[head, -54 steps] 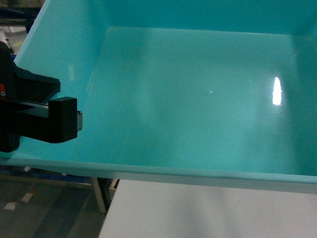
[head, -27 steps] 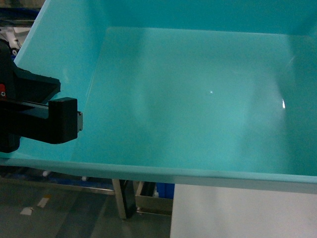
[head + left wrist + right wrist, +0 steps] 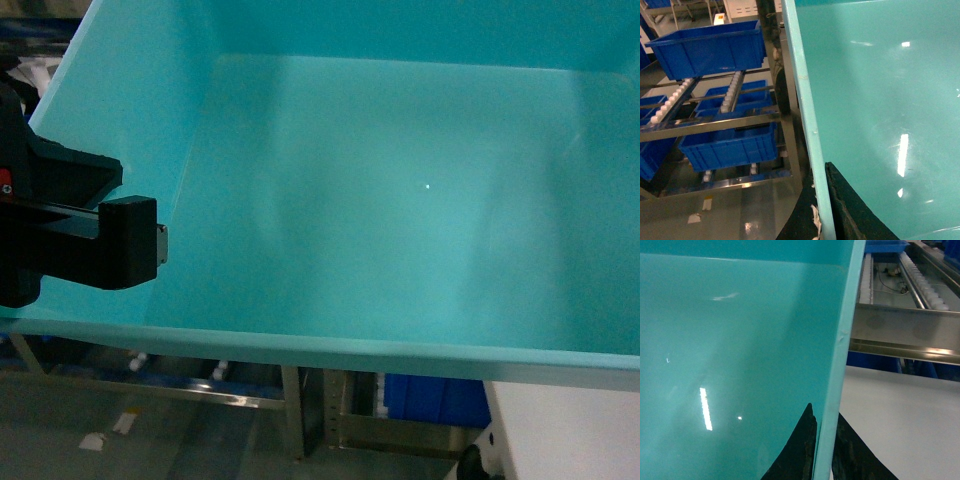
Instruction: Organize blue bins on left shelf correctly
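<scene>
A light turquoise blue bin [image 3: 400, 200] is held up close to the head camera and fills most of that view; its inside is bare. My left gripper [image 3: 150, 245] is shut on the bin's left wall, with one black finger [image 3: 850, 210] inside and the other outside the rim [image 3: 805, 115]. On the opposite wall my right gripper [image 3: 824, 450] is shut the same way, pinching the rim [image 3: 842, 340]. The left shelf [image 3: 715, 122], a steel rack with white roller tracks [image 3: 670, 102], stands to the left of the bin in the left wrist view.
Royal-blue crates sit on the rack, one on top [image 3: 710, 47] and one lower [image 3: 730, 147]. Under the bin's near rim are a steel frame [image 3: 330, 420], a blue crate [image 3: 430, 400] and a white surface [image 3: 570, 430]. The right wrist view shows more roller tracks [image 3: 920, 285] beyond a white top [image 3: 900, 415].
The scene below the bin has slid right: the white surface moved to the far right and the steel frame and blue crate came into view. Both grips are unchanged, and the glare is gone.
</scene>
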Tool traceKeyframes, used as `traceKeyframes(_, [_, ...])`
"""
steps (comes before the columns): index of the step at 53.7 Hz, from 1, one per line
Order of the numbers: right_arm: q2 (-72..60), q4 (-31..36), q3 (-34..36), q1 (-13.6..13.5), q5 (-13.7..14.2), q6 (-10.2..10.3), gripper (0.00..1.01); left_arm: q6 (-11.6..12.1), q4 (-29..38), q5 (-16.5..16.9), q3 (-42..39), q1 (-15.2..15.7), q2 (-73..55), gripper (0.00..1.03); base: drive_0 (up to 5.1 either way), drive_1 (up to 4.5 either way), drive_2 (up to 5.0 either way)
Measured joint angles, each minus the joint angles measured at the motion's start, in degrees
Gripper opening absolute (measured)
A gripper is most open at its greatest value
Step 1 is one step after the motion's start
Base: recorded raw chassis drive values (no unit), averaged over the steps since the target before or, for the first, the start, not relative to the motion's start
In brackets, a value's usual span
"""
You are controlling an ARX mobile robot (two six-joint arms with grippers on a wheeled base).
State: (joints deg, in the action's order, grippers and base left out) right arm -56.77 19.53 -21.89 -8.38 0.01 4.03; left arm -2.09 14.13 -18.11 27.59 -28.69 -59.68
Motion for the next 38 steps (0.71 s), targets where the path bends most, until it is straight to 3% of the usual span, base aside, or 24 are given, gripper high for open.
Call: traceKeyframes(38, [0.0, 0.0, 0.0, 0.0, 0.0, -0.02, 0.07, 0.0, 0.04, 0.0, 0.0, 0.0, 0.0, 0.02, -4.8, 3.55, 1.2])
